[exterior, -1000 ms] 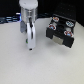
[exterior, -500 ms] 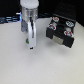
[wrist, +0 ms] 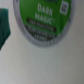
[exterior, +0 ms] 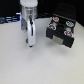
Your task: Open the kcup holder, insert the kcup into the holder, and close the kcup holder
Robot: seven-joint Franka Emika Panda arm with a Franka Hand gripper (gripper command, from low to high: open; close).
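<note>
A: Where is the pod right now?

B: Directly under the pincer point(exterior: 31, 44), standing on the pale desk point(exterior: 30, 67). The outside camera shows only a sliver of green at the tip of the arm, but the wrist camera is filled by the pod point(wrist: 44, 20): a round green lid with "Dark Magic" printed on it, facing straight up.

A: Is the pincer gripping it?

B: I cannot tell. From outside, the fingers hang down as one narrow white shape with the pod hidden at their tips, and the wrist camera shows only a dark green fingertip at its left edge.

A: Why is the arm so upright?

B: My guess is that a vertical approach suits a pod standing on its base. Coming straight down over the lid lets the fingers close on its round sides without knocking it over.

A: And the holder?

B: The black box point(exterior: 61, 31) sits well apart from the pincer, toward the exterior view's right. Its drawer looks pulled out, with round slots showing. A few already carry pods, but the picture is too blurry to count them.

A: So opening seems done?

B: It appears so. Carrying the pod to a free slot and shutting the drawer remain.
</note>
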